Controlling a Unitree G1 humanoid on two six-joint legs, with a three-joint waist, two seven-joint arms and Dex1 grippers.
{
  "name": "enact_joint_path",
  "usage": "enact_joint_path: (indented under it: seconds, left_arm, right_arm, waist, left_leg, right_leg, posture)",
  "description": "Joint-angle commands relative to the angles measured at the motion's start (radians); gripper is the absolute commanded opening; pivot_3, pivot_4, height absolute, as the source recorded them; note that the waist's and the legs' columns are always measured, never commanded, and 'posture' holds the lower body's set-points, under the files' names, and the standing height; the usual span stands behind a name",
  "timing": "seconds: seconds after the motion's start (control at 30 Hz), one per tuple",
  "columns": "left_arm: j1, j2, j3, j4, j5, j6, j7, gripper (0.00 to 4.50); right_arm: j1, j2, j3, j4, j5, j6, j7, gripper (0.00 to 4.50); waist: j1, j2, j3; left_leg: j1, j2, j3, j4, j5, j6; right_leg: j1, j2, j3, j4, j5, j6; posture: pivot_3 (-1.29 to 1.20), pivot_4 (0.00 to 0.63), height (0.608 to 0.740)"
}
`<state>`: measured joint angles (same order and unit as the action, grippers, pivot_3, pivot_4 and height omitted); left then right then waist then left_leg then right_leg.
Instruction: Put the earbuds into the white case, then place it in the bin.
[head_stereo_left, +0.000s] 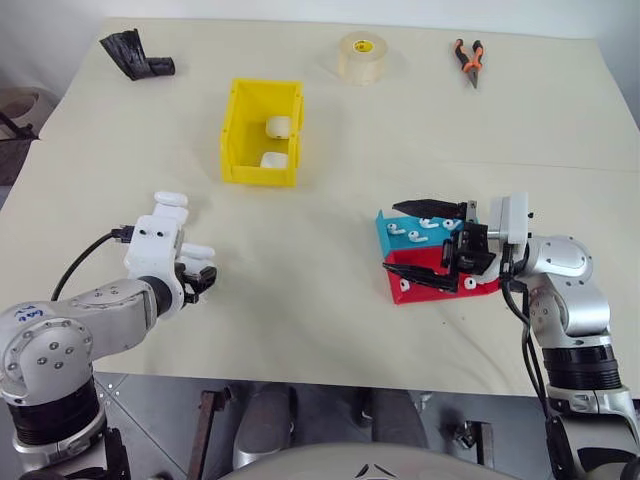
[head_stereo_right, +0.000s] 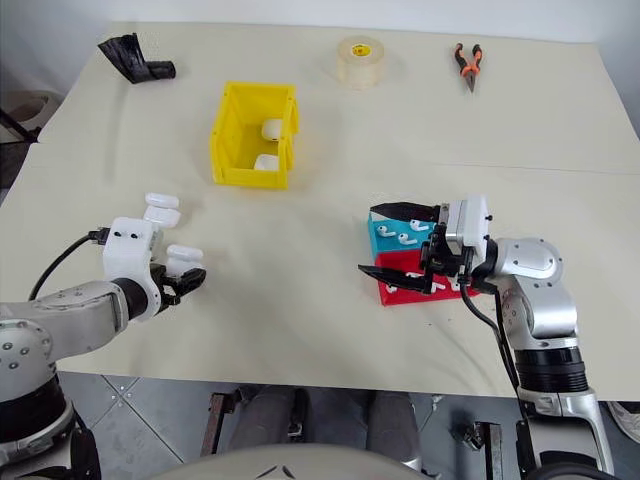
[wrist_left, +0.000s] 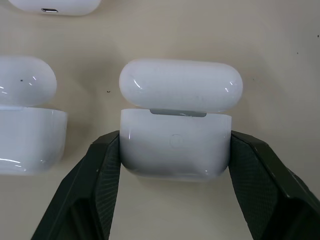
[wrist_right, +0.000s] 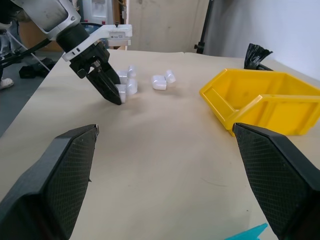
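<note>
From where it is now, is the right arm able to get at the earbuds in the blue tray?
Probably yes. The right pincer stands open just above the blue tray, where the earbuds lie uncovered beside the red tray. Nothing blocks them, though the earbuds are tiny for such wide fingers.

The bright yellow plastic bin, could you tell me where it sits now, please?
The bright yellow plastic bin stands left of the table's centre, beyond the left gripper, with the clear tape roll farther back to its right.
</note>
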<state>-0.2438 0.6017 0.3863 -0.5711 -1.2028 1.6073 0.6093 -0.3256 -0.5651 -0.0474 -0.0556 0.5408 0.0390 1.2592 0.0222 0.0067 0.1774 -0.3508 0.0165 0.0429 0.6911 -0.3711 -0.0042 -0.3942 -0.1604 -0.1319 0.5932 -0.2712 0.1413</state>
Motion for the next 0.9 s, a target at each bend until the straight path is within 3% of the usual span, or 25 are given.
enact_joint_path:
  seconds: [0.03,0.2,0.3,0.37,0.4,0.57,0.67,0.9]
  left_arm:
    - [-0.012,0.026,-0.002,0.014,-0.06,0.007,0.022,2.81]
    - [-0.007,0.011,0.07,-0.013,-0.059,-0.049,-0.074,2.81]
    - [0.142,0.03,0.158,-0.085,0.046,-0.371,-0.459,2.81]
    - [0.259,0.066,0.133,-0.107,0.204,-0.674,-0.845,2.81]
    - [0.294,0.061,0.121,-0.095,0.26,-0.79,-0.964,2.81]
    - [0.316,-0.022,-0.058,0.029,0.452,-1.212,-1.376,2.81]
    - [0.249,-0.131,-0.153,0.109,0.524,-1.426,-1.492,2.81]
    - [0.111,-0.293,-0.359,0.228,0.559,-1.528,-1.597,2.81]
  right_arm:
    - [0.011,0.009,-0.015,-0.044,0.023,-0.011,-0.007,4.5]
    - [0.01,0.015,-0.015,-0.038,0.018,-0.014,-0.01,4.5]
    - [0.002,0.012,-0.017,-0.02,0.009,-0.016,-0.01,4.5]
    - [-0.009,0.004,-0.026,-0.007,0.005,-0.012,-0.013,4.5]
    - [-0.012,0.0,-0.03,-0.001,0.004,-0.011,-0.014,4.5]
    - [-0.027,-0.043,-0.059,0.015,-0.005,-0.017,-0.014,4.5]
    - [-0.021,-0.077,-0.095,0.016,-0.008,-0.024,-0.025,4.5]
    - [0.175,-0.204,-0.275,-0.078,0.003,-0.013,-0.063,4.5]
  waist:
    - [0.0,0.0,0.0]
    - [0.0,0.0,0.0]
    - [-0.007,0.0,0.0]
    - [-0.017,0.0,0.0]
    - [-0.022,0.0,0.0]
    - [-0.016,0.001,0.001]
    - [-0.012,0.001,0.001]
    - [0.007,0.001,0.001]
  left_leg:
    - [0.0,0.0,0.0,0.0,0.0,0.0]
    - [-0.001,0.0,0.002,0.0,0.0,0.0]
    - [-0.001,0.0,0.003,0.0,0.0,-0.001]
    - [-0.001,0.001,0.005,-0.001,-0.001,-0.002]
    - [-0.002,0.002,0.006,-0.001,-0.002,-0.003]
    - [-0.002,0.005,0.008,-0.001,-0.002,-0.003]
    - [-0.002,0.005,0.01,0.0,-0.003,-0.002]
    - [-0.003,0.008,0.011,0.007,-0.008,0.002]
  right_leg:
    - [0.0,0.0,0.0,0.0,0.0,0.0]
    - [0.0,0.0,-0.001,0.0,0.0,0.0]
    - [-0.001,0.0,0.0,-0.001,0.0,0.0]
    - [-0.002,0.002,0.0,-0.002,0.0,0.0]
    - [-0.003,0.004,0.0,-0.003,0.0,-0.001]
    - [-0.002,0.007,0.001,-0.004,-0.001,-0.001]
    - [-0.003,0.007,0.003,-0.004,-0.001,-0.001]
    - [-0.002,0.009,0.002,-0.003,0.0,-0.001]
  posture:
    - [0.0,0.15,0.74]
    - [0.0,0.15,0.74]
    - [0.0,0.15,0.74]
    - [0.0,0.15,0.74]
    - [0.0,0.15,0.74]
    - [0.0,0.15,0.74]
    - [0.0,0.15,0.74]
    - [0.0,0.15,0.74]
